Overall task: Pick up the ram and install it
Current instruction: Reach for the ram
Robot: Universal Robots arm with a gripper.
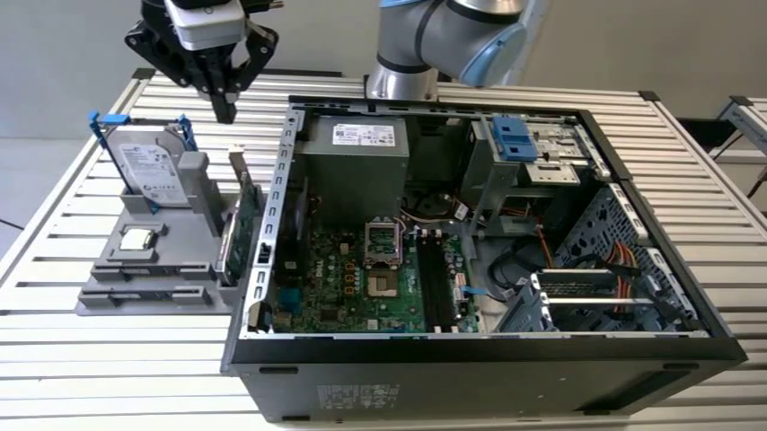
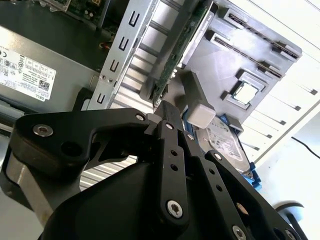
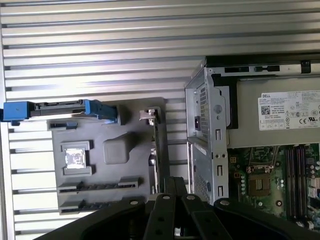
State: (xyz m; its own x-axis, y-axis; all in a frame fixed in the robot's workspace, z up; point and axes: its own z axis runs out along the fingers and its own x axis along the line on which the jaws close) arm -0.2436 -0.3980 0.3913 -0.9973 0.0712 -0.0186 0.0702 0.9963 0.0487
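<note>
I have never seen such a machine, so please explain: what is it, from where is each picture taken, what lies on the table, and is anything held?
It is a robot arm with a gripper, shut and holding nothing. The exterior view looks from off the arm; both wrist views ride on the arm. On the slatted table stand an open computer case and a gray holder with a hard drive, a chip and a green card. The gripper hangs near the card.
</note>
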